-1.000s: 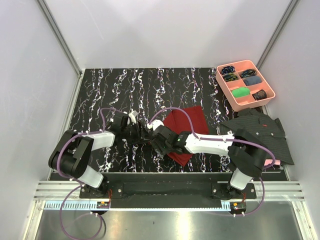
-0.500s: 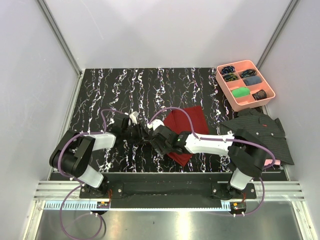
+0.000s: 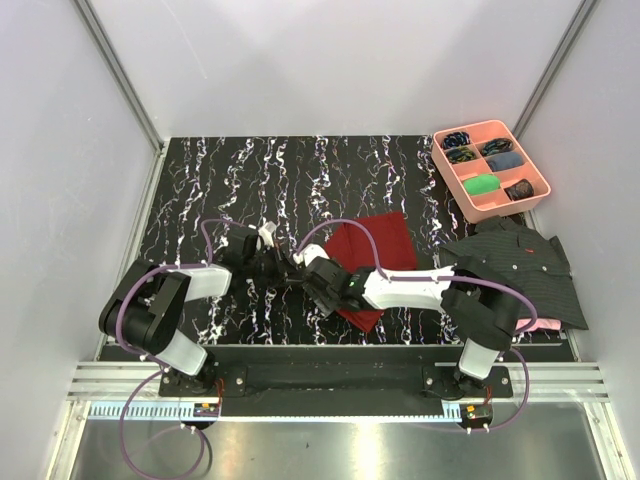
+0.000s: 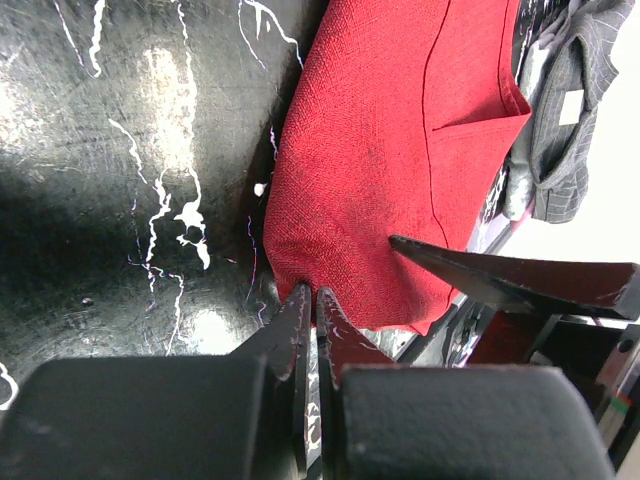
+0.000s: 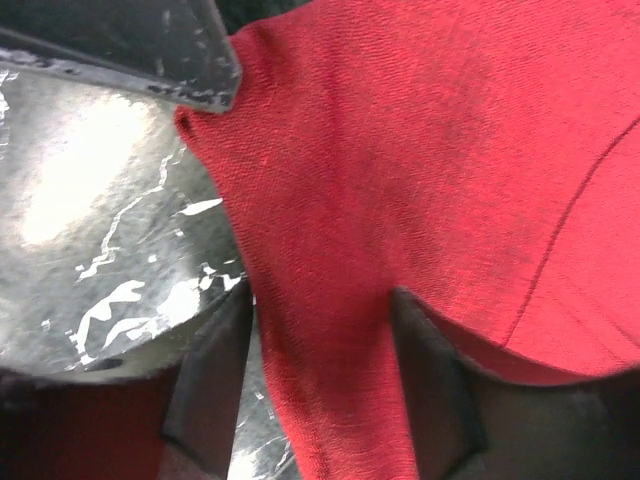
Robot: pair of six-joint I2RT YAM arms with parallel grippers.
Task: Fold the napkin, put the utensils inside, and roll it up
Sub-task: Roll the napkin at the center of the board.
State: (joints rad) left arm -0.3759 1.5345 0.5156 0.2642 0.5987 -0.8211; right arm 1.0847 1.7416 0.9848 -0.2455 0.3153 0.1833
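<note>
The maroon napkin [image 3: 375,248] lies folded on the black marbled table, right of centre. My left gripper [image 3: 291,268] reaches its near-left corner. In the left wrist view its jaws [image 4: 312,292] are pressed together on the edge of the napkin [image 4: 380,150]. My right gripper [image 3: 320,283] comes in from the right at the same corner. Its jaws [image 5: 318,300] stand apart, astride a raised ridge of the napkin [image 5: 420,150]. One left finger [image 5: 150,45] shows at the top left of the right wrist view. The utensils are out of view.
A pink compartment tray [image 3: 449,172] with small coloured items stands at the far right corner. A dark striped shirt [image 3: 520,260] lies right of the napkin, with a pink cloth [image 3: 538,325] under its near edge. The table's front edge runs on the near side of the grippers.
My left gripper has gone from half open to shut at the napkin's corner. The right gripper's jaws have narrowed a little and it has edged left.
</note>
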